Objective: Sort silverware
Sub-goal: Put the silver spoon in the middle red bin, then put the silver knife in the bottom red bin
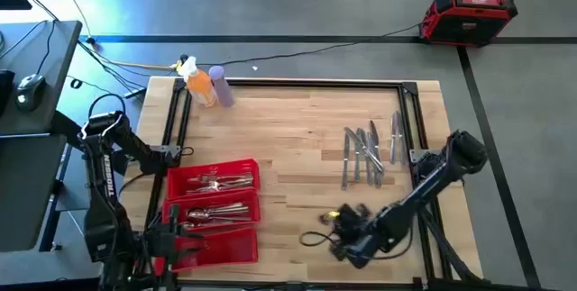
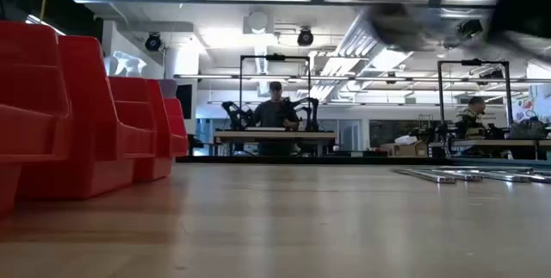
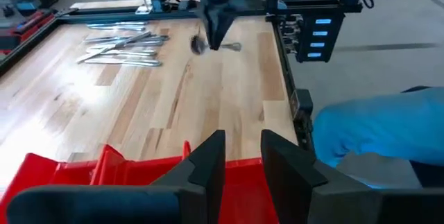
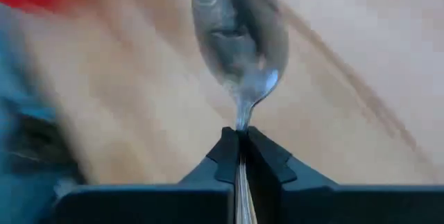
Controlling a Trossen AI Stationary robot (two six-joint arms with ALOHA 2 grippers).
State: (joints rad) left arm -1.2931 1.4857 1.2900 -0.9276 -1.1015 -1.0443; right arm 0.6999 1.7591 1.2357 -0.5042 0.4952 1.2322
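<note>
Right end effector (image 4: 239, 144) pinches spoon (image 4: 239, 37) by its handle.

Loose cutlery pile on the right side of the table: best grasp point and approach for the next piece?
Take the outermost piece of the silverware pile mid-handle, from straight above, fingers across its width. The pieces lie flat, roughly parallel and close together, so an edge piece leaves the most finger room. The right end effector is shut on a spoon; the left end effector waits open by the red tray.
</note>
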